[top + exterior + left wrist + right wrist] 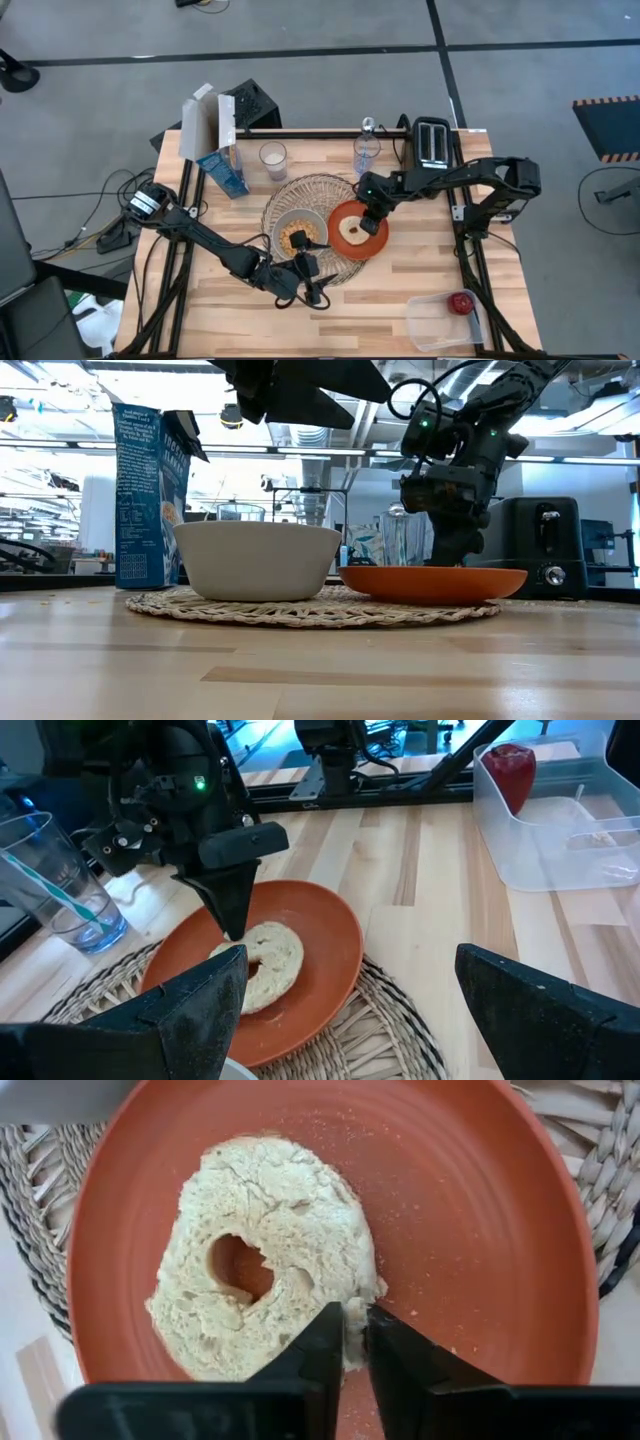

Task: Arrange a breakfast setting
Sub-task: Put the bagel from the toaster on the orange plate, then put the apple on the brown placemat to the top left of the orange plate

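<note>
We see the right tool (355,1342) down on the orange plate (374,243), its two fingers pinched almost together on the rim of the round bagel (353,231), which lies flat in the plate – grasping only a thin edge of crumbly bread. In our judgement that is the main risk: if the arm lifts or drags from here, the soft edge could tear off or the bagel could slip out and land off-centre, and a sideways pull could slide the plate, which rests partly on the woven mat (300,192) and partly over its edge, so it may tip or skid onto the bare bench (420,280). The left tool (312,281) hangs near the front edge of the mat with its fingers spread wide, holding nothing; it sits close to the pale grey bowl (300,232), and a careless move could nudge the bowl, which appears to hold some cereal. The small red apple (461,302) lies in a clear plastic tub (437,320) at the bench's front right corner, well apart from the setting, so we judge it not yet placed; we cannot make out a spoon. Counted – one mat, one bowl, one plate, one bagel, one apple, one tub, one cereal box (222,170), one toaster (432,142), two glasses (366,152), two arms
</note>
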Robot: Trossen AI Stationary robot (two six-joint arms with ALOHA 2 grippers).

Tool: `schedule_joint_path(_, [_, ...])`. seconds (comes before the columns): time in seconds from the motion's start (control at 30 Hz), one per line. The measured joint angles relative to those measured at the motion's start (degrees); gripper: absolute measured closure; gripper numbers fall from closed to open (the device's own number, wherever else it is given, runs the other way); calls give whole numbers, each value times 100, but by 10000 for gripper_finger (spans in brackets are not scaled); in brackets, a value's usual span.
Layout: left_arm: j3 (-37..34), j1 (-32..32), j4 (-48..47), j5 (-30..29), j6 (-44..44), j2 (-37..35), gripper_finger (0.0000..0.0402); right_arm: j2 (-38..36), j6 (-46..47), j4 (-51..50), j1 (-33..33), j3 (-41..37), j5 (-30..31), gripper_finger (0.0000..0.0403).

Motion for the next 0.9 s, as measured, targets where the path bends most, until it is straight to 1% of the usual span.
schedule_joint_path(0.1, [0, 0, 2, 0, 0, 0, 58, -39, 0, 1, 0, -1, 11, 295])
schedule_joint_path(0.3, [0, 0, 2, 0, 0, 0, 58, -399, -4, -59, -35, -4, 15, 210])
schedule_joint_path(0.43, [2, 0, 7, 0, 0, 0, 58, -720, -66, -212, -45, -4, 17, 176])
schedule_joint_path(0.53, [0, 0, 9, 0, -17, 0, 58, -1042, -88, -343, -10, -4, 15, 168])
schedule_joint_path(0.67, [0, 0, 15, 0, -26, 0, 58, -1534, -11, -531, 255, -4, 16, 172])
schedule_joint_path(0.8, [1, 0, 32, 0, -26, 0, 58, -1910, 198, -593, 750, -2, 16, 177])
schedule_joint_path(0.9, [0, 0, 39, 0, -37, 0, 58, -2068, 289, -589, 1277, 2, 113, 177])
